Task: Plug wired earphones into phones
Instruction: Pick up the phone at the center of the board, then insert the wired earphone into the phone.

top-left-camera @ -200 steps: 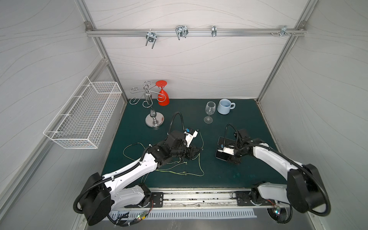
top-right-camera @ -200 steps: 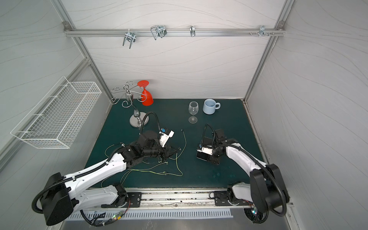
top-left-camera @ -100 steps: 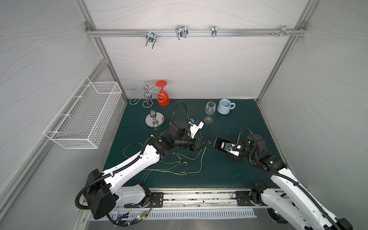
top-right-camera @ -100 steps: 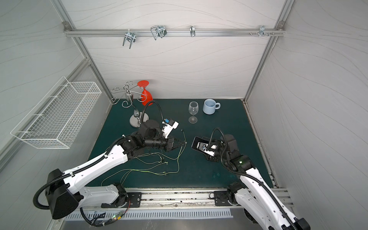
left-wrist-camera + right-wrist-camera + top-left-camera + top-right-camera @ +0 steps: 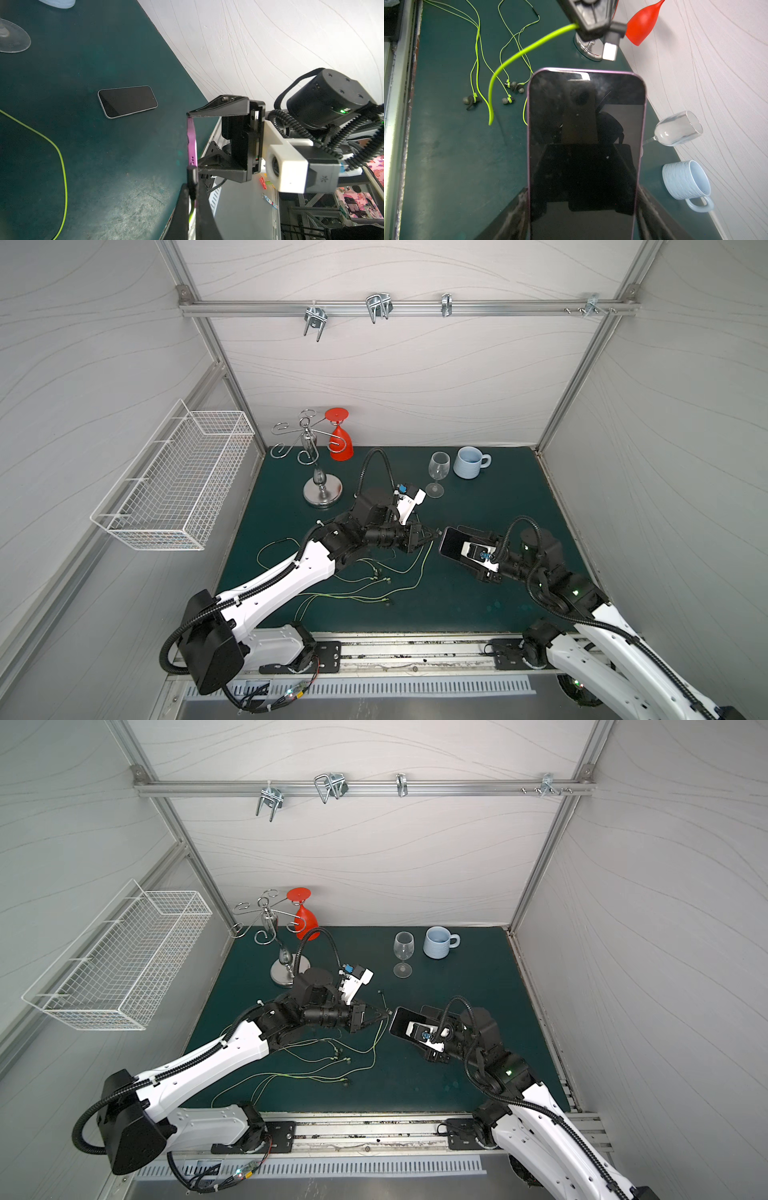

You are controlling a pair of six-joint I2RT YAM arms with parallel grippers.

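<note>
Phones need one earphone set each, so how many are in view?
2. The purple-edged phone is gripped in the right end effector; the other phone lies flat on the mat.

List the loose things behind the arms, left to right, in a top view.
Wire basket → rack → clear glass → mug.

A robotics lab cell: white panelled walls (image 5: pixel 395 377), aluminium frame rail (image 5: pixel 415 310), green mat (image 5: pixel 478 601), with left arm (image 5: pixel 286 576) and right arm (image 5: pixel 582 593).
</note>
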